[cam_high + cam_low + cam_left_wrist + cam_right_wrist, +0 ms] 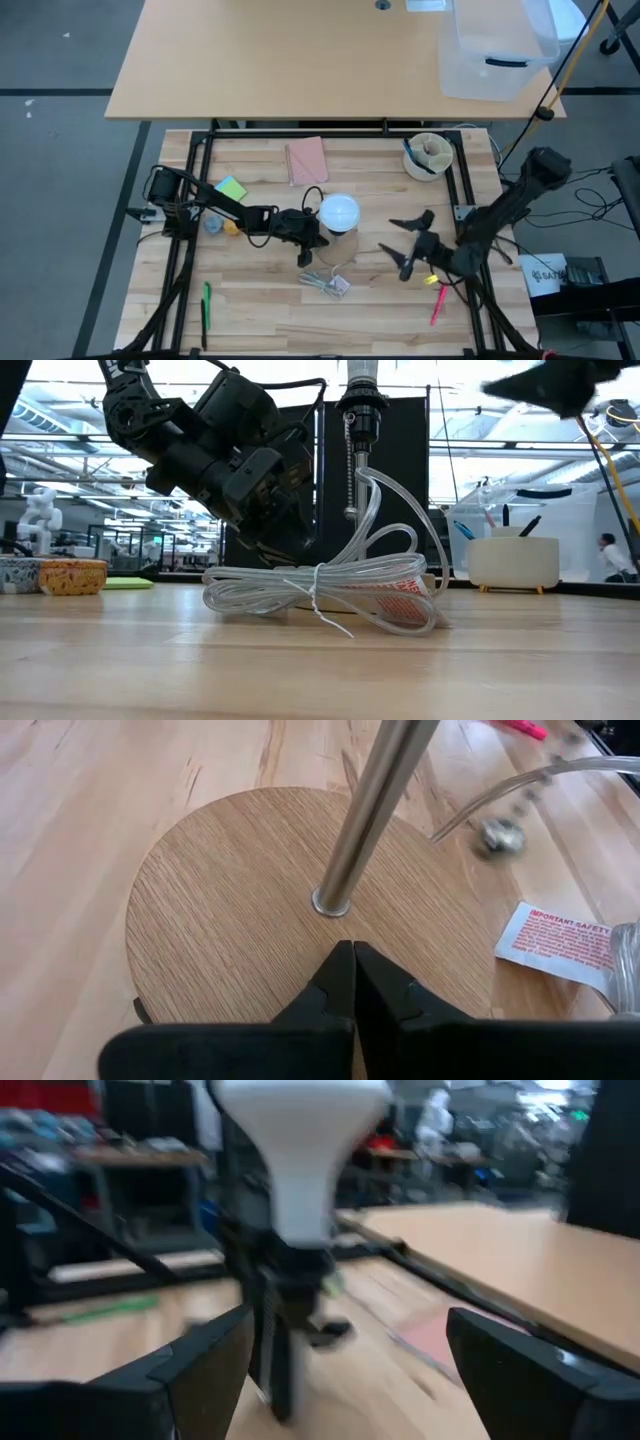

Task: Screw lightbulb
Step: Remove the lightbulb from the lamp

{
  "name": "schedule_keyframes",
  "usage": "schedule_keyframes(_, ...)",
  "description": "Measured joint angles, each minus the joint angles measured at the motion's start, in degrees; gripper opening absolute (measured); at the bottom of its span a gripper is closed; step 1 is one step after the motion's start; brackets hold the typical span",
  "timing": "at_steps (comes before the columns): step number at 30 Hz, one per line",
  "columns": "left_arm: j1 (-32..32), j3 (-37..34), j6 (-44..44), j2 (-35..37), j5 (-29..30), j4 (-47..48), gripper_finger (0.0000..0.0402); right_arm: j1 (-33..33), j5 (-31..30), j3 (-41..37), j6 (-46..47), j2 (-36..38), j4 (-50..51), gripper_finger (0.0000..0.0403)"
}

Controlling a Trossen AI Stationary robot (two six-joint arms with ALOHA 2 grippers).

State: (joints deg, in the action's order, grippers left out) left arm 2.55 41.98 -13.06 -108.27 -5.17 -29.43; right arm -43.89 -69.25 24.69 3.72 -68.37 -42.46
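- White and frosted, the lightbulb (339,212) sits in the high view at the middle of the table, atop the lamp. The left gripper (312,236) lies just beside it, low at the lamp; the right gripper (410,244) is a little farther off on the other side, fingers spread wide and empty, pointing toward the bulb.
- In the low view, the black socket (360,405) stands upright on its pole behind the coiled clear cord (325,592); the bulb is cut off at the top edge.
- In the left wrist view, the left gripper's fingers (350,982) are pressed together, holding nothing, resting over the wooden base (225,915) just beside the metal pole (365,815).
- In the right wrist view, the bulb's long axis is vertical, dome up, straight ahead between the open fingers (215,1355), still apart. Judged from this, the right arm is placed to turn it.
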Motion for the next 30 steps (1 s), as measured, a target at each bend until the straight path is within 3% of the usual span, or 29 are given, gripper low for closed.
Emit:
schedule_keyframes(3,0.00,-0.01,0.03,0.00,0.13,-0.02,0.0000,4.04,8.30,1.62,-8.75,-6.73,-13.80,0.0325)
schedule_keyframes(5,0.00,0.00,0.02,0.00,0.21,-0.04,0.0000,6.45,10.74,3.76,-11.83,-10.94,-17.42,0.0325)
schedule_keyframes(10,0.00,0.00,-0.18,0.00,0.33,-0.07,0.0000,10.47,10.84,9.41,-13.04,-18.60,-18.36,0.0325)
schedule_keyframes(14,0.00,0.00,-0.49,0.00,0.91,-0.13,0.0000,12.86,10.56,13.00,-14.52,-22.24,-24.97,0.0325)
schedule_keyframes(20,0.00,-0.05,-0.55,-0.07,1.42,-0.82,0.0000,14.19,6.30,16.99,-18.18,-27.16,-28.55,0.0323)
schedule_keyframes(30,-0.17,-0.07,-0.42,-0.11,1.77,-1.05,0.0000,16.20,3.47,25.34,-18.42,-34.83,-28.52,0.0276)
